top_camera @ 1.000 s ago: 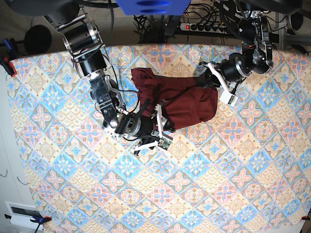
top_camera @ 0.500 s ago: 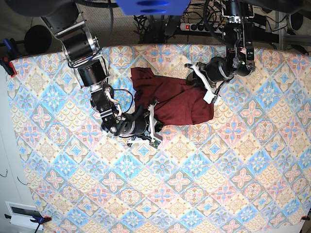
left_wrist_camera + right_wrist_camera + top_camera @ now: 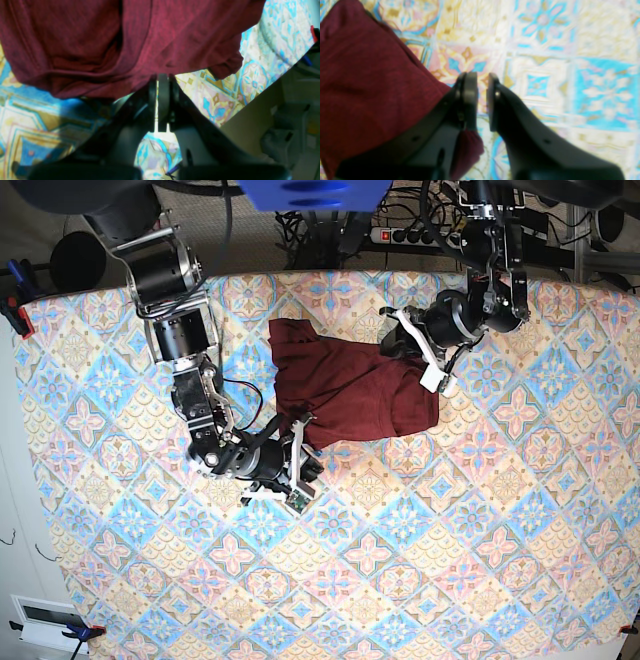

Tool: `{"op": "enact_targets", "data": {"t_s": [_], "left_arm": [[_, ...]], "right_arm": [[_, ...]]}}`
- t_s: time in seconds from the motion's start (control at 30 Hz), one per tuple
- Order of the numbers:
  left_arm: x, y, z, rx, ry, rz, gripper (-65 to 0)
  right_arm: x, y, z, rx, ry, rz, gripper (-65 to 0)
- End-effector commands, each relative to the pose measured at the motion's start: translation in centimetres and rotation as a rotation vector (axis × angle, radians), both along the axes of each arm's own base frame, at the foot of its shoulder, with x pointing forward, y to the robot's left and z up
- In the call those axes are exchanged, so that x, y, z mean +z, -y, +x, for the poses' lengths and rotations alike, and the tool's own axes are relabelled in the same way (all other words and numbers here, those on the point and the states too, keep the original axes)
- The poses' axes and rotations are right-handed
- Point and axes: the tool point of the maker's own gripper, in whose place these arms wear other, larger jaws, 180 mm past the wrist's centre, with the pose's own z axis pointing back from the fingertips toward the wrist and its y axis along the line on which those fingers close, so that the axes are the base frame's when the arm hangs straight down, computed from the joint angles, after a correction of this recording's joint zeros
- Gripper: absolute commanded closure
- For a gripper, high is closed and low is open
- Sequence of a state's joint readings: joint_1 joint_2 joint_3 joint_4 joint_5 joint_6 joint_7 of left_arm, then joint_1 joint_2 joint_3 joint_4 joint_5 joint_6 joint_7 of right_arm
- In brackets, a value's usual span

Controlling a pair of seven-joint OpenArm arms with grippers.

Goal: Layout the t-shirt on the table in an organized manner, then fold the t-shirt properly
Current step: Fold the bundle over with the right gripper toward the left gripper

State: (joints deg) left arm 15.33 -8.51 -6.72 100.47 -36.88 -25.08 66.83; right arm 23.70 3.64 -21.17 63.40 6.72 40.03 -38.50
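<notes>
The dark maroon, thin jersey t-shirt (image 3: pixel 355 388) lies crumpled on the far middle of the bench (image 3: pixel 420 560), a surface clothed in pastel blue, pink and cream diamond tiles. The left pincer (image 3: pixel 160 80) is clamped on a fold at the garment's edge. The right pincer (image 3: pixel 482 82) sits low at the garment's near corner, tips narrowly apart with bare cloth pattern between them; maroon fabric bunches beside and beneath its left finger (image 3: pixel 470 92).

Power strip (image 3: pixel 418 235) behind; cables (image 3: pixel 300 225) alongside.
</notes>
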Motion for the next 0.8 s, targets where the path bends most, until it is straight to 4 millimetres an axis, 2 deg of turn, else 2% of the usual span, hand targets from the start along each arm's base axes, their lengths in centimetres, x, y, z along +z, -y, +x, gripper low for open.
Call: {"op": "enact_targets", "data": {"t_s": [0.0, 0.13, 0.3, 0.33, 0.37, 0.47, 0.53, 0.7, 0.77], "left_arm": [[0.6, 0.1, 1.1, 0.01, 0.03, -0.021, 0.0], [0.0, -0.1, 2.3, 0.027, 0.024, -0.032, 0.0], [-1.0, -0.6, 4.4, 0.06, 0.013, -0.048, 0.0], [-1.3, -0.7, 4.7, 0.064, 0.003, -0.05, 0.0], [-1.5, -0.8, 5.0, 0.066, -0.002, -0.047, 0.0], [-1.9, -1.3, 6.3, 0.063, 0.001, -0.004, 0.0], [-1.7, -1.3, 7.4, 0.051, 0.018, 0.027, 0.0], [-1.1, 1.7, 9.8, -0.068, 0.081, 0.081, 0.0], [-0.9, 2.6, 10.9, -0.105, 0.097, 0.102, 0.0]], "right_arm": [[0.8, 0.3, 1.2, -0.006, 0.027, -0.004, -7.1], [-1.9, 1.9, 0.5, -0.001, -0.012, -0.119, -7.1], [-2.9, 0.9, -0.7, 0.073, -0.012, -0.183, -6.8], [-2.5, 0.8, -0.6, 0.082, 0.005, -0.185, -6.8], [-2.6, 1.0, -1.0, 0.082, 0.007, -0.187, -6.8], [-3.7, 3.4, -3.4, 0.082, 0.002, -0.231, -6.8], [-3.0, 4.1, -4.3, 0.092, 0.032, -0.261, -6.8], [-1.7, 5.0, -6.9, 0.114, 0.085, -0.294, -6.7], [-1.3, 6.2, -7.7, 0.095, 0.094, -0.307, -6.7]]}}
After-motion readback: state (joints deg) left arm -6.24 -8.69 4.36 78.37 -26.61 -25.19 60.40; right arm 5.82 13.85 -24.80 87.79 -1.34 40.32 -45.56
